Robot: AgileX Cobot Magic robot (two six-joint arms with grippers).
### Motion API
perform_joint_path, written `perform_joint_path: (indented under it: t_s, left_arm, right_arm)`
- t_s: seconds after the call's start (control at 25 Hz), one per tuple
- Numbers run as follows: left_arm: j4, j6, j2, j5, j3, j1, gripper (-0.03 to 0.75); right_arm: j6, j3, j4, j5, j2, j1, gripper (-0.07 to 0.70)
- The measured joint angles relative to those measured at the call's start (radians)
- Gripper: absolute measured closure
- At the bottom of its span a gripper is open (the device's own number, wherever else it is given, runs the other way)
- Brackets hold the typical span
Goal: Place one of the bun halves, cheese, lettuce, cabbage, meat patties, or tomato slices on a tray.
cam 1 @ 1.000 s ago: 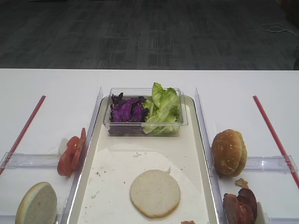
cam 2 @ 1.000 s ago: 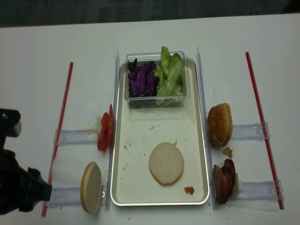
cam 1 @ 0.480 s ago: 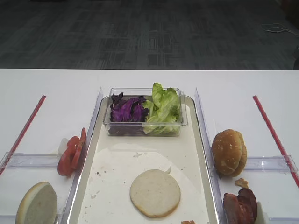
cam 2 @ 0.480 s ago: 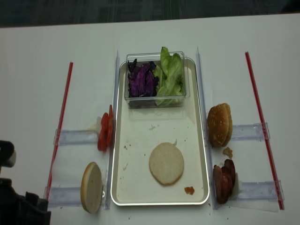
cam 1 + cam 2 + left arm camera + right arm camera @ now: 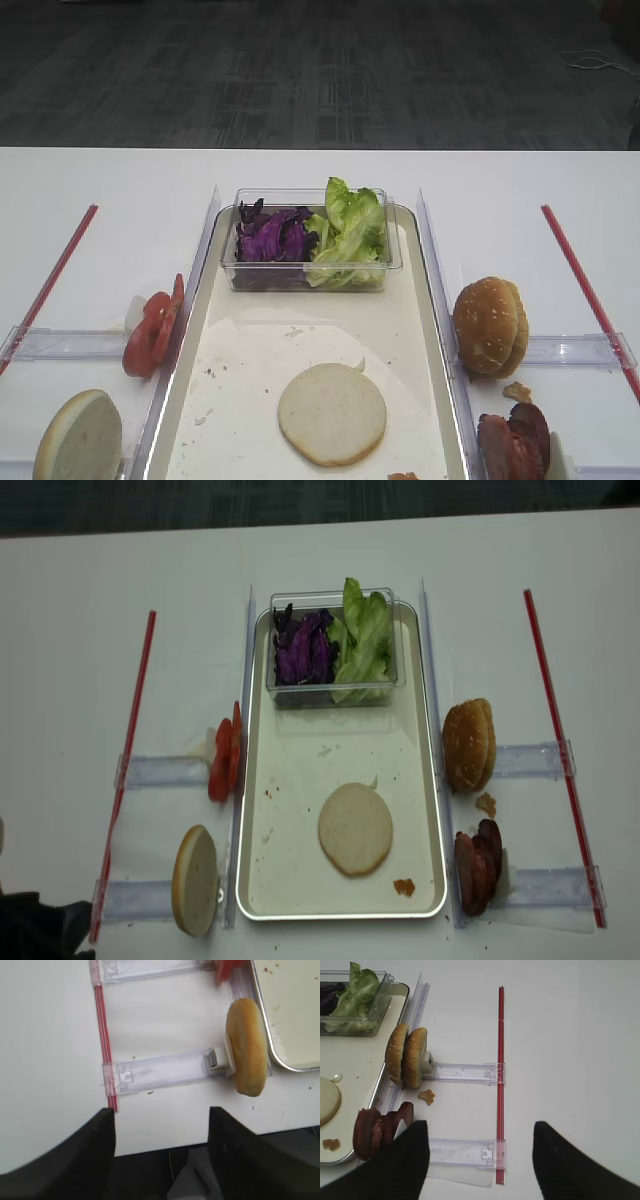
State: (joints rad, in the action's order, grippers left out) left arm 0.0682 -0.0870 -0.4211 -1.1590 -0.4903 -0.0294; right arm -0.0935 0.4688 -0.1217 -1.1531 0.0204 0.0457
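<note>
1. A flat bun half (image 5: 355, 828) already lay on the tray (image 5: 255, 880), near its front end.
2. The left gripper (image 5: 161, 1125) hung off the surface's front-left corner, jaws apart and empty, the upright bun half (image 5: 246, 1047) ahead to its right.
3. The right gripper (image 5: 479, 1132), jaws apart and empty, had the meat patties (image 5: 377, 1129) just to its left.

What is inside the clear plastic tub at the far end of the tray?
The clear plastic tub holds purple cabbage on the left and green lettuce on the right. Anything beneath the leaves is covered and cannot be seen.
</note>
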Motion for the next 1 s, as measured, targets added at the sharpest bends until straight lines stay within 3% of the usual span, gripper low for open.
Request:
perform_joint_path:
  t_s: [0.72, 1.0]
  left_arm:
    - [0.000, 0.000, 0.373, -0.018, 0.000, 0.001, 0.324]
    - [0.000, 0.000, 0.439, -0.023, 0.000, 0.001, 0.324]
  right_arm:
    - [-0.002, 0.000, 0.000, 0.000, 0.000, 0.000, 0.162]
    - [-0.002, 0.000, 0.000, 0.000, 0.000, 0.000, 0.162]
